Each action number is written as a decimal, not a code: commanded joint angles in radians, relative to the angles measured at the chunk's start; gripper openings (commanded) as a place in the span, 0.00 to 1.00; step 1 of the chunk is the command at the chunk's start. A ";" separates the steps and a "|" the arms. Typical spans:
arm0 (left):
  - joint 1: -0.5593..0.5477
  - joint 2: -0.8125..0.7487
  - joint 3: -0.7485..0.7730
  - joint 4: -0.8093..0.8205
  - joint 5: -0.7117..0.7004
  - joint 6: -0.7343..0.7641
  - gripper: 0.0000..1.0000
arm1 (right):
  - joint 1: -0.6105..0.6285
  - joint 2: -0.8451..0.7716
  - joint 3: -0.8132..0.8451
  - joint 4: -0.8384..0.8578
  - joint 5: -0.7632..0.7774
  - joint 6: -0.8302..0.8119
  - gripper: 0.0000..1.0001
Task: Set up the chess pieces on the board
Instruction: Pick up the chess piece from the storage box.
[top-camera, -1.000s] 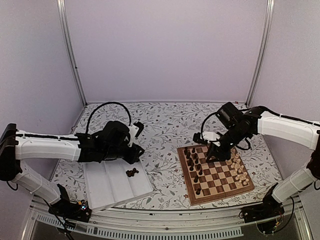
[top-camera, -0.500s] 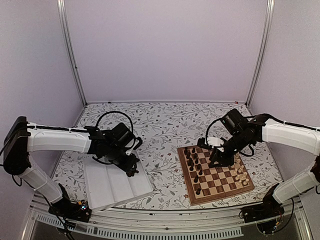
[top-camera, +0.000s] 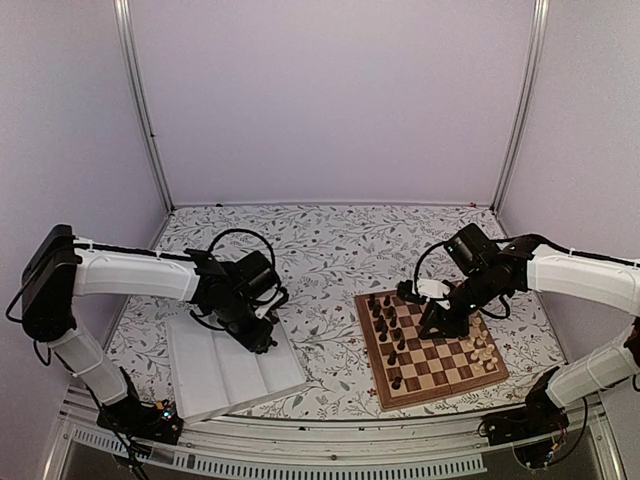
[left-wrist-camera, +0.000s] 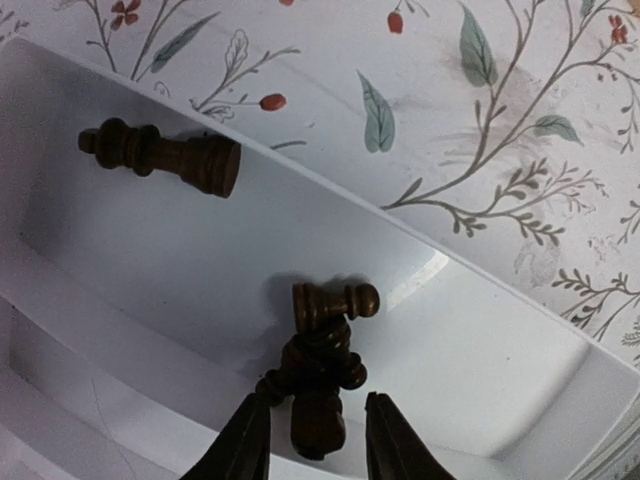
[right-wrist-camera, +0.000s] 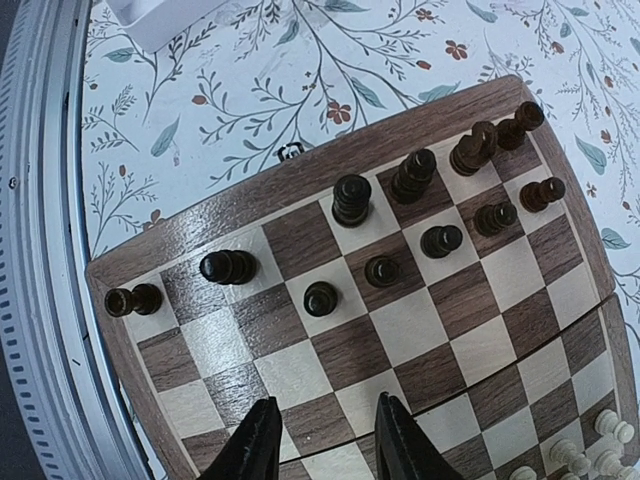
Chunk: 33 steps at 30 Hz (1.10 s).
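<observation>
Left gripper (left-wrist-camera: 315, 398) of mine hangs low over the white tray (left-wrist-camera: 500, 370). Its two black fingers are parted, with a sliver of tray showing on either side of the dark piece (left-wrist-camera: 318, 425) whose wide end sits between them at the bottom centre of the wrist frame. Nothing is clamped. That piece is turned wood, knobbly toward its far end, where it touches a pawn (left-wrist-camera: 335, 300) lying on its side with its round head pointing right. A taller piece (left-wrist-camera: 165, 158) with a ringed collar and flat base lies alone at upper left, well apart from them. The tray is smooth glossy plastic moulded into long troughs. The trough's raised wall runs diagonally just beyond the pawn, and past it lies the floral tablecloth (left-wrist-camera: 500, 120).

My right gripper (right-wrist-camera: 325, 400) hovers over the board (right-wrist-camera: 330, 355) at the bottom centre of its frame, jaws parted and empty. The board is polished wood, with light and dark squares inside a brown border and a small metal latch (right-wrist-camera: 290, 152) on its edge. Dark chessmen (right-wrist-camera: 352, 198) stand in two uneven rows across the upper part of that frame. Cream pieces (right-wrist-camera: 605, 430) crowd the lower right corner. The squares directly under my fingers are bare. Left of the board runs the table's metal rail (right-wrist-camera: 40, 250).
</observation>
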 joint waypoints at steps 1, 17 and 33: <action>-0.027 0.054 0.039 -0.049 -0.020 0.053 0.31 | -0.001 -0.021 -0.007 0.023 -0.010 0.008 0.35; -0.025 -0.022 0.178 -0.207 0.052 0.068 0.00 | -0.001 -0.020 -0.008 0.024 -0.003 0.014 0.35; -0.228 0.083 0.503 -0.077 0.140 0.184 0.00 | -0.218 -0.045 -0.031 0.125 -0.088 0.022 0.36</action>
